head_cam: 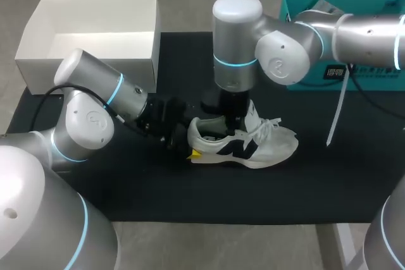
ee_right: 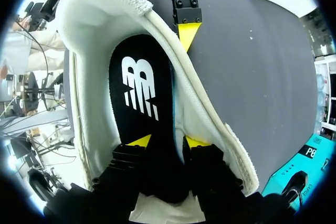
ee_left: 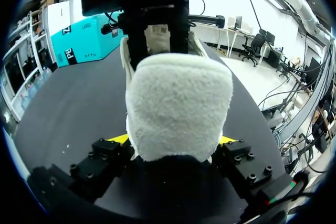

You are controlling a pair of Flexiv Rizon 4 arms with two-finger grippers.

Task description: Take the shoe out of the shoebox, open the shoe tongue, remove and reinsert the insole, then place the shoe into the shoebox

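Note:
A white shoe [head_cam: 253, 147] with dark side marks lies on its sole on the black mat, toe to the right. Its fuzzy heel [ee_left: 178, 108] sits between my left gripper's [ee_left: 173, 141] yellow-tipped fingers [ee_left: 118, 140], which press it from both sides. My right gripper [ee_right: 168, 142] points down into the shoe's mouth, its two tips standing a little apart just over the black insole [ee_right: 139, 93], which lies flat inside with a white logo. One right fingertip [ee_right: 195, 142] rests near the inner lining. The white shoebox [head_cam: 88, 36] stands open at the back left.
A teal box [head_cam: 345, 61] stands at the back right behind my right arm [head_cam: 291, 45]. A white strap [head_cam: 338, 109] hangs from that arm over the mat. Bare black mat [head_cam: 209, 194] lies in front of the shoe.

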